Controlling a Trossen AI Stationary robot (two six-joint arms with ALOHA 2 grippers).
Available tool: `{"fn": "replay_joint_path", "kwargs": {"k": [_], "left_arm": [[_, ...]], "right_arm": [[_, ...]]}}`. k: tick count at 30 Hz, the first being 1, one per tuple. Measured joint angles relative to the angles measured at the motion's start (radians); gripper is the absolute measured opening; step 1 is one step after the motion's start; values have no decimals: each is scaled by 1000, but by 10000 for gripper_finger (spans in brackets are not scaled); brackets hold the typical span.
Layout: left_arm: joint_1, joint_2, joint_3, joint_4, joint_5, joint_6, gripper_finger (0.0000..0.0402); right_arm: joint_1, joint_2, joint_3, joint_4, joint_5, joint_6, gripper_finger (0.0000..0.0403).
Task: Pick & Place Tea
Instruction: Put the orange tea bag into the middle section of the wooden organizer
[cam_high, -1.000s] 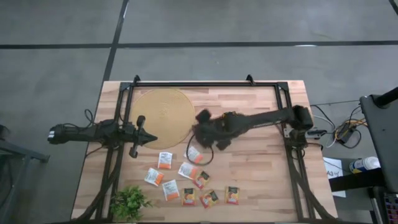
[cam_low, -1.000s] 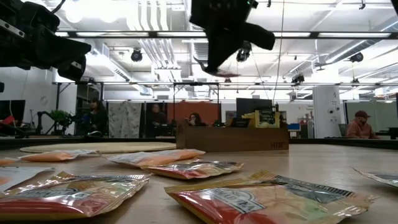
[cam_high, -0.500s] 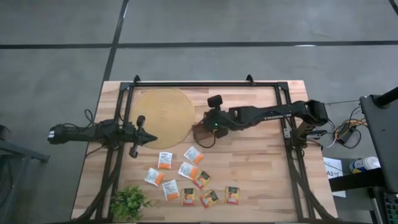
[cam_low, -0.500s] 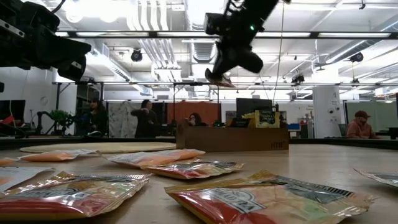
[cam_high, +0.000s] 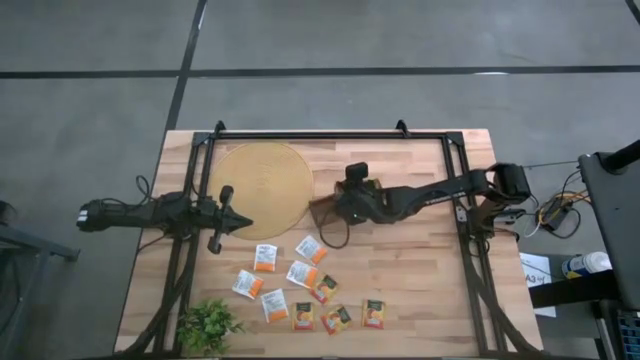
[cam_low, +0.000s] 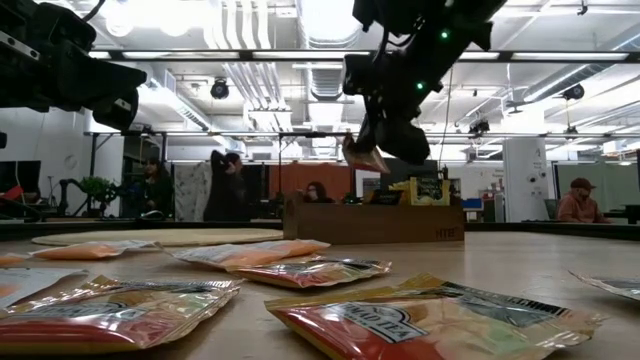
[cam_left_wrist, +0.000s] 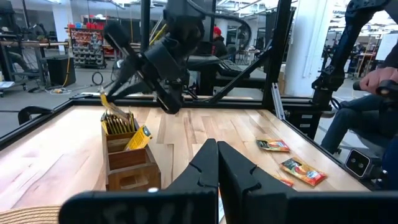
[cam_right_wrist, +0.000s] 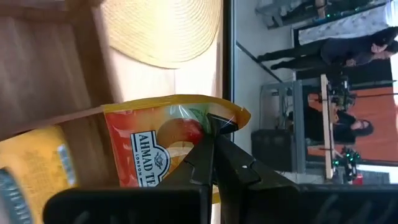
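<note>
Above the wooden tray (cam_high: 322, 212) at frame centre, right claw (cam_high: 338, 207) clamped on orange tea sachet (cam_right_wrist: 163, 147), hanging edge-down, left claw (cam_high: 243, 224) pinched together mid-left, nine sachets (cam_high: 300, 273) flat on tabletop (cam_high: 420, 270).

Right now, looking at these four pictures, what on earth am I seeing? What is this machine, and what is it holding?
It is a robot with two dark arms at a wooden table. One picture looks straight down, one looks level across the tabletop, and two come from cameras on the wrists. The right gripper is shut on an orange tea sachet, held above a small wooden tray that already has sachets standing in it. The left gripper, shut on nothing, waits beside a round straw mat. More tea sachets lie loose on the table, near a small green plant. People show in the room behind.
</note>
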Motion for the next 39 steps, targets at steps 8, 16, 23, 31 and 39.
{"fn": "replay_joint_path", "kwargs": {"k": [8,16,23,31,39], "left_arm": [[0,0,0,0,0,0,0],[0,0,0,0,0,0,0],[0,0,0,0,0,0,0],[0,0,0,0,0,0,0],[0,0,0,0,0,0,0]], "right_arm": [[0,5,-64,73,4,1,8],[0,5,-94,88,2,15,8],[1,5,-99,110,0,30,8],[1,5,-127,107,-2,35,16],[1,5,-141,107,-8,72,64]]}}
